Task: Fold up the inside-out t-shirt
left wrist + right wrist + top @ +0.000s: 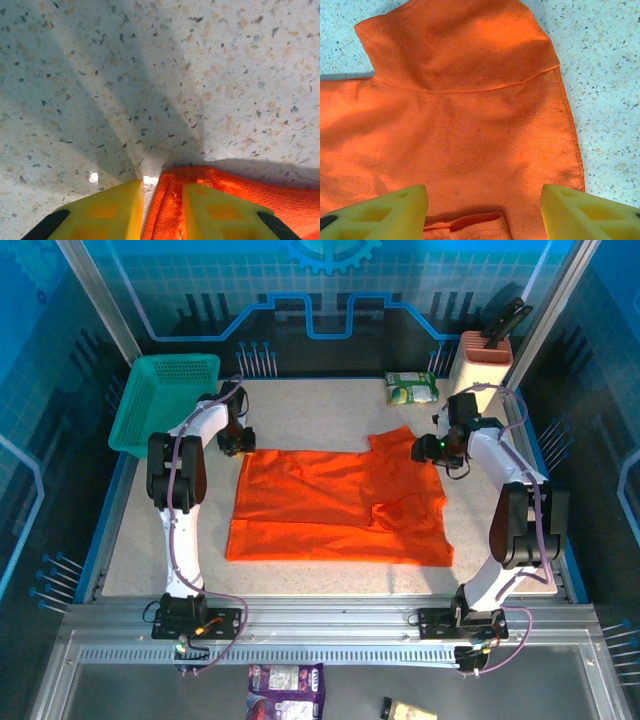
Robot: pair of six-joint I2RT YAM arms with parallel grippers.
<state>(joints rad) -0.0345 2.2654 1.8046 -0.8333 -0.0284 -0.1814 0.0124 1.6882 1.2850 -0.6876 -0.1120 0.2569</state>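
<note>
Off to the left, the teal basket (135,410) sits at the far corner of the speckled table (320,405), with nothing to do with the job. Just beside it the left gripper (162,200) is down at the far-left corner of the orange t-shirt (330,505). Its yellow fingers (110,205) are only narrowly parted, with the bunched hem lying between them. A sliver of table shows next to one finger, so I cannot tell whether it truly has the cloth pinched.

The shirt lies spread flat across the middle of the table, rumpled, with one part doubled over near its right side. It looks light, limp and thin. I'd guess it will sag and drag rather than keep any shape, so it wants lifting by a corner or a seamed edge, both sides together.

On the right, the right gripper (484,200) hovers over the shirt just below the far sleeve (455,45). Its jaws are spread wide, holding nothing. The sleeve seam or the side hem close by looks the best place to bite.
</note>
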